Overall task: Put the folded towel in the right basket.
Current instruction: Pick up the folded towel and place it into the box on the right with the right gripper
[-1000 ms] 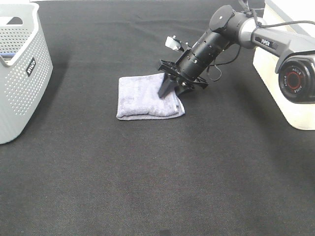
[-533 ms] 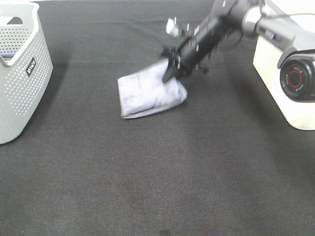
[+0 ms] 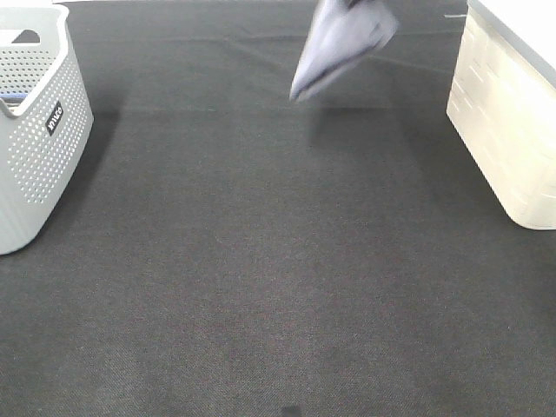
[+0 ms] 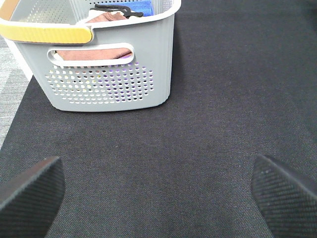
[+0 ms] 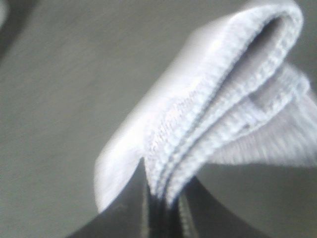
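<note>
The folded pale lilac towel (image 3: pixel 343 39) hangs in the air at the top of the exterior view, left of the cream right basket (image 3: pixel 504 130). In the right wrist view my right gripper (image 5: pixel 161 215) is shut on the towel's (image 5: pixel 213 109) folded edge, and the layers droop from it. The right arm itself is out of the exterior view, above its top edge. My left gripper (image 4: pixel 158 191) is open and empty over the dark cloth, its fingertips (image 4: pixel 29 191) wide apart, facing the grey basket (image 4: pixel 114 64).
The grey perforated left basket (image 3: pixel 39 130) stands at the far left and holds brown and blue cloths (image 4: pixel 119 10). A black cloth (image 3: pixel 261 261) covers the table.
My right gripper has lifted the towel off the cloth and carried it up and to the right. The arm has left the exterior view.
</note>
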`<state>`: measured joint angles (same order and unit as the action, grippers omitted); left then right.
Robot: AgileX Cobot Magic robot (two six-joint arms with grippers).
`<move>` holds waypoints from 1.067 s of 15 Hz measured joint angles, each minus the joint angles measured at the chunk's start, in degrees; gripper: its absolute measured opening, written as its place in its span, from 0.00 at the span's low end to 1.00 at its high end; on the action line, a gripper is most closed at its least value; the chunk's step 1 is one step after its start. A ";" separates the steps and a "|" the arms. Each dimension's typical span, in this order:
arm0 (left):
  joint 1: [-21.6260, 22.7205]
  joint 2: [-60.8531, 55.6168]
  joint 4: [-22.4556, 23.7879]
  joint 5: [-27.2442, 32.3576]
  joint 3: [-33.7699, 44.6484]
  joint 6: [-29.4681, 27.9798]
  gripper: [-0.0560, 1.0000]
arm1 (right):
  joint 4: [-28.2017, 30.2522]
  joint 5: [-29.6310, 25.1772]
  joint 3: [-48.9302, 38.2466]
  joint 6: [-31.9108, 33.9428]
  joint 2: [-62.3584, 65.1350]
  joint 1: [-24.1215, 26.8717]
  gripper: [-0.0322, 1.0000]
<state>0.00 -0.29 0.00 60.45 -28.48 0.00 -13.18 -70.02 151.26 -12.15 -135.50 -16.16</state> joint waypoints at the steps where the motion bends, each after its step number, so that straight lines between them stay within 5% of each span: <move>1: 0.00 0.00 0.00 0.00 0.00 0.00 0.97 | 2.58 0.00 0.00 0.46 3.50 1.95 0.09; 10: 0.00 0.00 0.00 0.00 0.00 0.00 0.97 | 5.84 -0.06 -0.57 4.41 12.03 22.86 0.09; 16: 0.00 0.00 0.00 0.00 0.00 0.00 0.97 | 5.10 -0.11 -16.79 4.47 11.40 28.65 0.09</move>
<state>0.00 -0.29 0.00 60.45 -28.48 0.00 -8.08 -70.13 134.47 -7.68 -124.10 12.49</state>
